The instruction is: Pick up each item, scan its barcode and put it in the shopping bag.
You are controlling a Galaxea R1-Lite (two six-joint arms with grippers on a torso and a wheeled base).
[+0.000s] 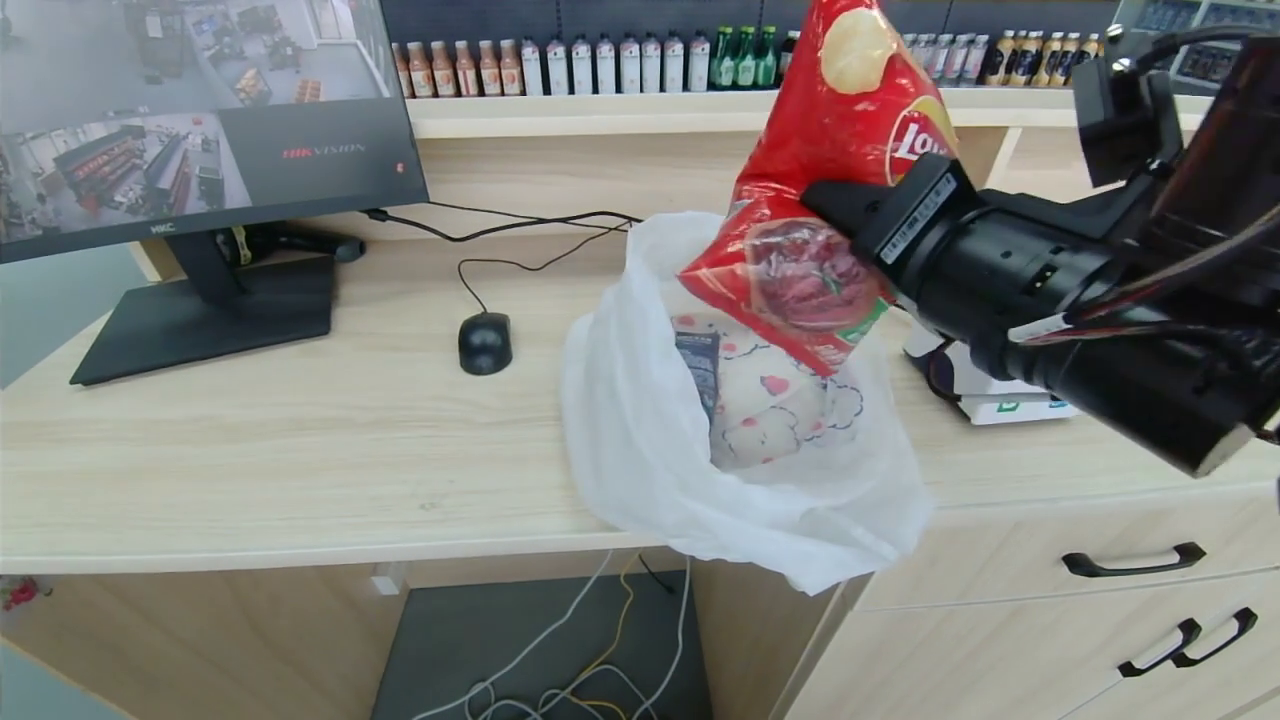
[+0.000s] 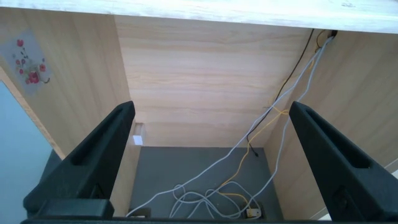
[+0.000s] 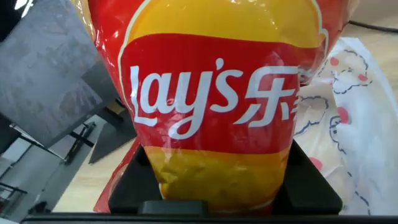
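A red chip bag [image 1: 835,190] hangs upright over the mouth of the white plastic shopping bag [image 1: 640,420], with its lower corner just above the opening. My right gripper [image 1: 835,215] is shut on the chip bag [image 3: 214,106] at its middle. Inside the shopping bag lies a white packet printed with pink hearts [image 1: 775,410] and a dark flat item [image 1: 698,365]. My left gripper [image 2: 208,168] stands open with nothing between its fingers, down below the counter and facing the wooden recess and its loose cables.
The wooden counter [image 1: 280,450] carries a monitor [image 1: 190,110] on a black stand at the back left, a black mouse [image 1: 485,342] and a white box [image 1: 1000,400] behind my right arm. Bottles [image 1: 600,62] line the shelf behind. Drawers with black handles [image 1: 1135,562] sit below right.
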